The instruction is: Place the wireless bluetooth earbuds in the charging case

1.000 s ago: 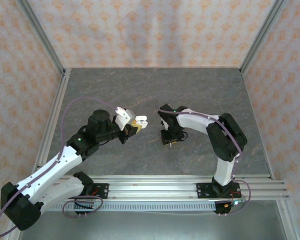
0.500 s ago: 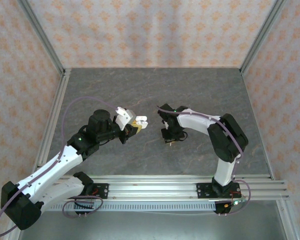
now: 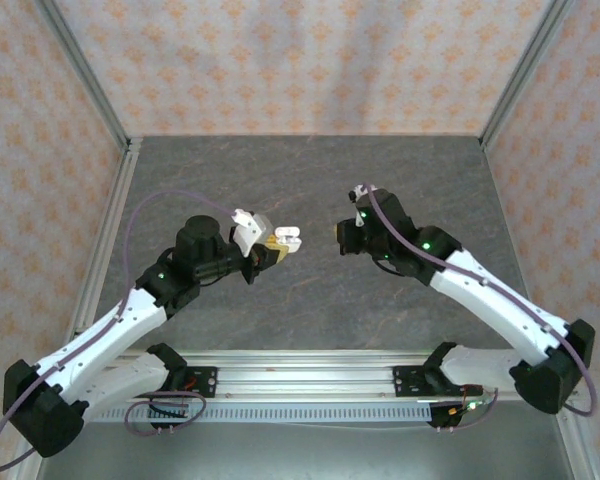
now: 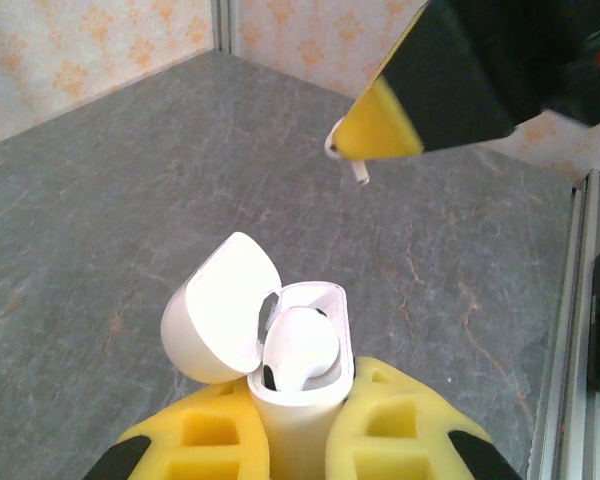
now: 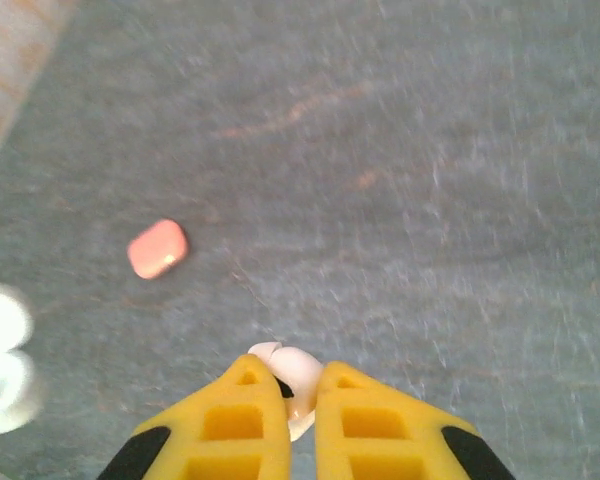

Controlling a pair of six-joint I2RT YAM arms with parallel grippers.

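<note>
Your left end effector (image 3: 263,254) is clamped on the white charging case (image 4: 298,398). The case's lid (image 4: 222,318) is swung open, and one white earbud (image 4: 302,347) sits inside. Your right end effector (image 5: 285,395) hangs near the case, to its right, above the grey worktop (image 3: 310,180). It is pinching a second white earbud (image 5: 298,378). A pink case (image 5: 158,249) lies on the worktop, well apart.
</note>
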